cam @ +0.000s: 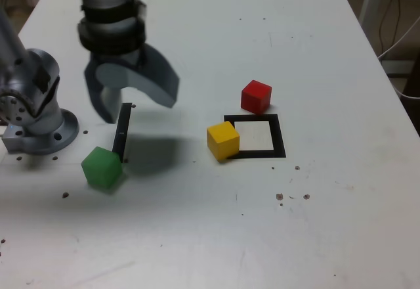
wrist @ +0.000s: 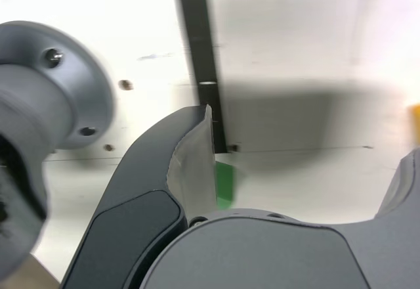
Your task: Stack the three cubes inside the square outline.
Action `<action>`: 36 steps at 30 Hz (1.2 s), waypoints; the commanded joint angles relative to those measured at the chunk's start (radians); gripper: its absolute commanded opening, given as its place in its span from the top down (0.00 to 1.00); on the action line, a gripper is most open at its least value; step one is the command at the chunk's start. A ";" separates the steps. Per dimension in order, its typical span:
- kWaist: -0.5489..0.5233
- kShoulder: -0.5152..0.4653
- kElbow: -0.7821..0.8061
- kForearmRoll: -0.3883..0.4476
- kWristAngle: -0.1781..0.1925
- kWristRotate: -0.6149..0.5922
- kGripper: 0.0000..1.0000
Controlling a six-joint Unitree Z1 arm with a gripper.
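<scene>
The grey, smooth curved-jaw gripper [cam: 139, 102] hangs wide apart, holding nothing, above the matte green cube [cam: 102, 167] and the flat black strip [cam: 122, 131].

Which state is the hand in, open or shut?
Open: in the wrist view the hand's fingers stand wide apart.

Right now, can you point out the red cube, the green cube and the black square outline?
Red cube [cam: 256, 98]: exterior view, on its front side.
Green cube [cam: 102, 167]: exterior view, mid-body.
Black square outline [cam: 278, 136]: exterior view, on the frame's right side.
</scene>
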 commanded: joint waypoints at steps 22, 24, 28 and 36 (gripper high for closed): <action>0.177 0.283 -0.435 0.181 0.119 0.288 0.02; 0.184 0.328 -0.480 0.199 0.123 0.320 0.02; 0.201 0.416 -0.566 0.207 0.112 0.411 0.00; 0.228 0.493 -0.660 0.257 0.100 0.543 0.01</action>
